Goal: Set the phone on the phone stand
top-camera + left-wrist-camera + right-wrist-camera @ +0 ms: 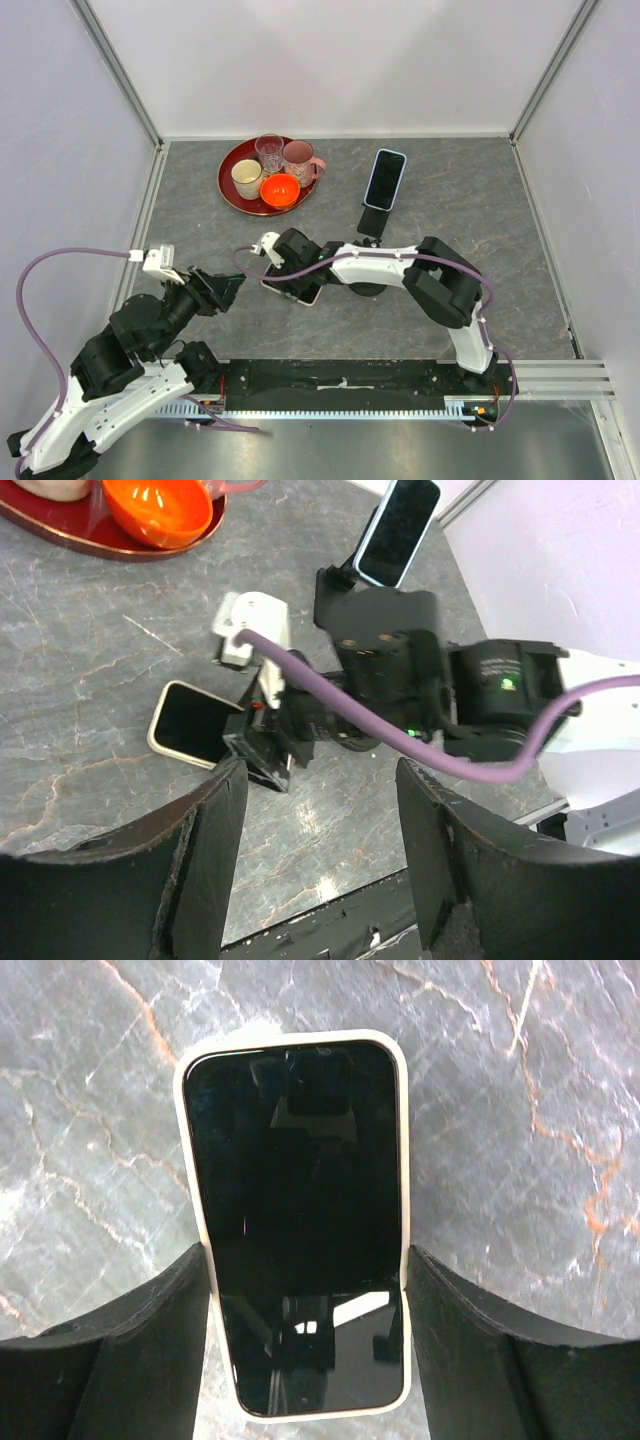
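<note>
The right claw clasped the cream-cased phone, flat on the worktop, across its long edges, its length running ahead; the left claw gaped nearby.

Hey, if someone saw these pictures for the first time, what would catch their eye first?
First, the right end effector stretched across to the left-centre of the table, its fingers against the long edges of a cream-cased phone lying flat, screen up. Then a blue-cased phone already propped on the black stand farther back, and a red tray of cups with an orange bowl at the back left.
</note>
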`<state>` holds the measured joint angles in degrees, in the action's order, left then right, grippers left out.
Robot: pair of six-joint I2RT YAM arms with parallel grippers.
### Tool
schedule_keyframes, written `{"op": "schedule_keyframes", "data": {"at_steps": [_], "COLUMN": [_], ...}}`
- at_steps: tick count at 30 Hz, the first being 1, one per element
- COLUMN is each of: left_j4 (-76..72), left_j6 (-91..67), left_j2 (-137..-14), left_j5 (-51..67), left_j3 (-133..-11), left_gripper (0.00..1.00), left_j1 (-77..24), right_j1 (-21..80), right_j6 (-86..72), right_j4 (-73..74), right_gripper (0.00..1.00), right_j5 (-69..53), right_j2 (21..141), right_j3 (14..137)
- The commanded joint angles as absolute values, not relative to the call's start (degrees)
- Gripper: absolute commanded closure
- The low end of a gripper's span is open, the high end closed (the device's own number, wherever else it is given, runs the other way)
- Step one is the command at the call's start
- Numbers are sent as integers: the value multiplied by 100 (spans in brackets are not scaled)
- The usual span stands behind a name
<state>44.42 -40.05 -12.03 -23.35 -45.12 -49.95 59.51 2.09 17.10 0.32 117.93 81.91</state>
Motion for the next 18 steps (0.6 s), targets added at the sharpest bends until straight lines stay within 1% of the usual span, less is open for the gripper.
{"op": "schedule_keyframes", "data": {"at_steps": [1,3,6,7,10,18], "left_j4": [4183,4349,4570,4666,4510,3657], "left_j6": [-4420,-4726,-5192,-5307,-5712,-5713], "left_j2": [-1415,-1642,-2020,-2091,-2311,-3146], "left_j5": [-2320,-2486,-2688,-2724,-2734,-2119], "left_j3": [-4324,-4272,-4315,-4324,-4254,-4201], "left_gripper": [32,27,19,14,6,3], "left_j1": [-5010,-5001,-5010,-5010,-5001,-4992], "right_j1": [6021,6029,6029,6021,6021,6029], "right_j6": [-228,-307,-369,-387,-430,-738], "right_j4": [37,-568,-948,-975,-976,-1134], "right_gripper": [100,100,100,100,100,100], "right_j5": [343,282,159,132,18,-606], "right_j2": [10638,10242,9907,9862,9686,8869], "right_j3": [7272,6814,6488,6443,6363,5942]}}
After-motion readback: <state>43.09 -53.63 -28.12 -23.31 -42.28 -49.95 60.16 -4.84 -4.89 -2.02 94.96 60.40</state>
